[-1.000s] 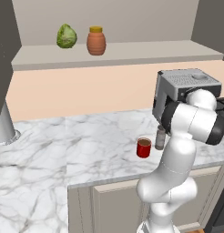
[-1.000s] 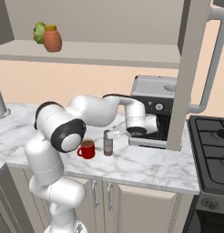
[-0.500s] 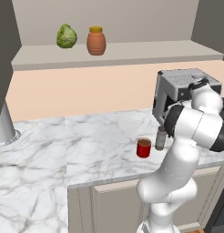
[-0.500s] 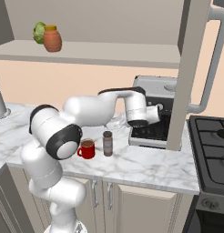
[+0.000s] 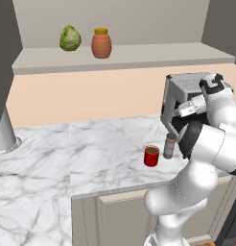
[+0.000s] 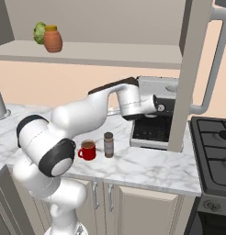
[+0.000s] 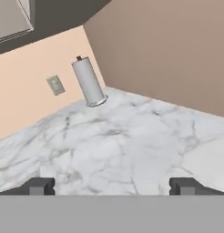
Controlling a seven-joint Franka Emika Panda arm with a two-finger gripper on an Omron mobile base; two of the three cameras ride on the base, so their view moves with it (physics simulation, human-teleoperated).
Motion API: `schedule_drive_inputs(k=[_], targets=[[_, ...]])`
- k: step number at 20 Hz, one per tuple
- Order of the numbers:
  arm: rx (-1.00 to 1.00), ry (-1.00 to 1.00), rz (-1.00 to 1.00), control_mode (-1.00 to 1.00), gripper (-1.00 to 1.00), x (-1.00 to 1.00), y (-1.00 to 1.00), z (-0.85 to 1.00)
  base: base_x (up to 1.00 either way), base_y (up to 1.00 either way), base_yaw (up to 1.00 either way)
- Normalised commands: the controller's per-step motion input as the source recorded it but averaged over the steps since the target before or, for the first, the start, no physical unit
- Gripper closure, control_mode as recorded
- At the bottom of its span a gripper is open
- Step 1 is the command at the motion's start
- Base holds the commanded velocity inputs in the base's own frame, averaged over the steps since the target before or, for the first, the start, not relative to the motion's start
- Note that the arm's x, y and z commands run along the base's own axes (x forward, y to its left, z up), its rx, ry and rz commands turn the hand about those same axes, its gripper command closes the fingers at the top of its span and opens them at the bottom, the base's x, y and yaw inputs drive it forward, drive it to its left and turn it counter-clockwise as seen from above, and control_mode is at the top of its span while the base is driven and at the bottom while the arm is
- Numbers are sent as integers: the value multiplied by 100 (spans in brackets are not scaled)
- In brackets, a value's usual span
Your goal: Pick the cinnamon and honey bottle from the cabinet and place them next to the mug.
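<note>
The slim cylindrical cinnamon shaker with its dark cap [image 6: 108,144] is standing upright on the white marble counter [image 6: 147,165], just beside the small red mug [image 6: 87,150], near the counter's front edge. The squat terracotta-orange honey bottle with a yellow-orange lid [image 5: 101,43] is sitting on the long pale grey-beige cabinet shelf [image 5: 139,55], close to a green leafy cabbage [image 5: 70,38] at the shelf's left end; the shelf is running bare to the right of them.

The white arm is reaching across above the counter toward the grey coffee machine [image 6: 156,114], its wrist held in the air in front of the machine. In the hand view the two-finger gripper [image 7: 112,185] is showing its dark fingertips [image 7: 40,186] spread wide apart with nothing between them, looking over a broad open stretch of marble toward a corner where a grey cylindrical paper-towel roll [image 7: 88,82] is standing against the peach wall [image 7: 32,100]. A stove [image 6: 213,151] is bordering the counter's right edge.
</note>
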Motion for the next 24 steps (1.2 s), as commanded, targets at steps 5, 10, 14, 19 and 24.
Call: schedule_drive_inputs(k=[5,10,14,19,24], targets=[[0,51,-39,-100,-100,-12,49,59,0,0,0],[0,56,-36,-100,-100,-19,45,86,0,0,0],[-2,36,-22,-100,-100,-38,51,100,0,0,0],[-16,8,-8,-100,-100,-46,78,100,0,0,0],[-25,-9,0,-100,-100,-8,100,100,0,0,0]])
